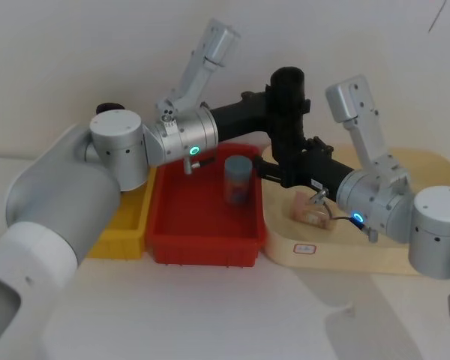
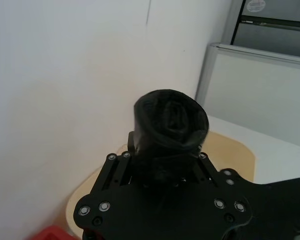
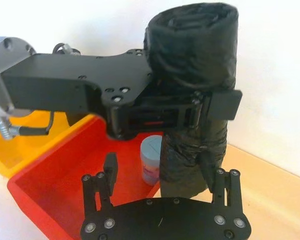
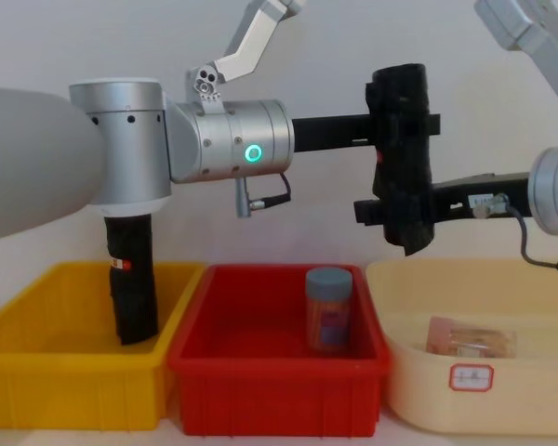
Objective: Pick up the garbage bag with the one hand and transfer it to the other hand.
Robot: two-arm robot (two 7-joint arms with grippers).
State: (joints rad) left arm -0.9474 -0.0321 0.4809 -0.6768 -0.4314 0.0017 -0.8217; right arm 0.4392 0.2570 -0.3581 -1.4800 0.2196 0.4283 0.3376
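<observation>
The left gripper [image 4: 402,121], on the green-lit arm, clamps the upper half of the garbage bag [image 3: 195,45]. It holds the black roll upright in the air, above where the red bin [image 4: 260,390] meets the beige tray [image 4: 539,390]. The blue-lit right gripper [image 3: 165,172] straddles the roll's lower half, spread wide with one finger clear of the plastic. It looks placed to receive the handover.

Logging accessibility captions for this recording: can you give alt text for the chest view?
The left gripper holds the black garbage bag upright in the air, fingers shut on its upper part. The right gripper is lower down, fingers open around the bag. A jar stands in the red bin below.
</observation>
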